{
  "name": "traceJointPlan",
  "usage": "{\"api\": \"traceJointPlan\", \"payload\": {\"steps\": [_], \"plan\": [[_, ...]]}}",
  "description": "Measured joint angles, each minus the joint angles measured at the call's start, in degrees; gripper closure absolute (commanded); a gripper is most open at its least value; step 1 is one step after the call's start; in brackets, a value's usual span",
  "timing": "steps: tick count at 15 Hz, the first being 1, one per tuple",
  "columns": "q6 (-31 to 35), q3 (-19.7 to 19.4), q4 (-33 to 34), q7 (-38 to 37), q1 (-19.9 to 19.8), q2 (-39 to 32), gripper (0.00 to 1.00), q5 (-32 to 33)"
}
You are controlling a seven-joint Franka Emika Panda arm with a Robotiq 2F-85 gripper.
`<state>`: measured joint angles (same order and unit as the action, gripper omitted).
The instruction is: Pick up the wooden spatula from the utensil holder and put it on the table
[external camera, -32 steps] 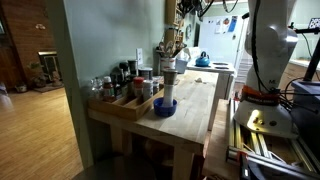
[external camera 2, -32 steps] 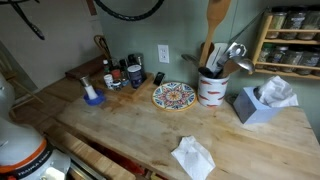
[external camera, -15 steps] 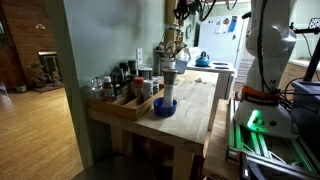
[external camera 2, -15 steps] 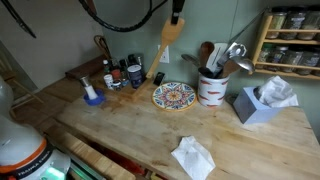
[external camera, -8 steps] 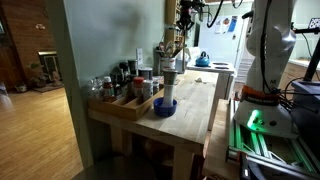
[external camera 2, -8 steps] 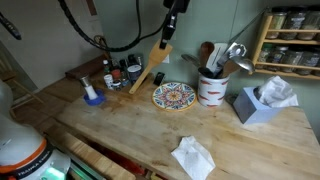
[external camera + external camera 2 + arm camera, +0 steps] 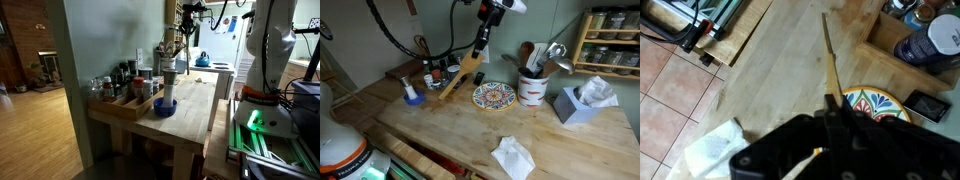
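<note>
One spatula (image 7: 463,72), seemingly light and stiff, hangs slanted toward the bench (image 7: 440,130), end effector (image 7: 482,42) clenched on its blade end.

Dim indoor light, soft, perhaps slightly blurred

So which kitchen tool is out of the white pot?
The long light-wood spatula: the black gripper holds it slanting over the light-wood table, while the other utensils stand in the white pot.

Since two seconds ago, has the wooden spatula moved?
Yes. The spatula, held in the gripper, has gone left and down from above the utensil holder, past the plate.
</note>
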<state>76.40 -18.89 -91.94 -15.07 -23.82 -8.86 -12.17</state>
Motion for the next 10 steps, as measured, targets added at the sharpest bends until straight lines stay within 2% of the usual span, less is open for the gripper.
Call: {"api": "traceJointPlan", "payload": {"steps": [5, 10], "plan": [[0.72, 1.05, 0.30, 0.33, 1.54, -1.64, 0.98, -1.28], [6.57, 2.98, -1.10, 1.19, 3.70, -6.68, 0.98, -5.90]]}}
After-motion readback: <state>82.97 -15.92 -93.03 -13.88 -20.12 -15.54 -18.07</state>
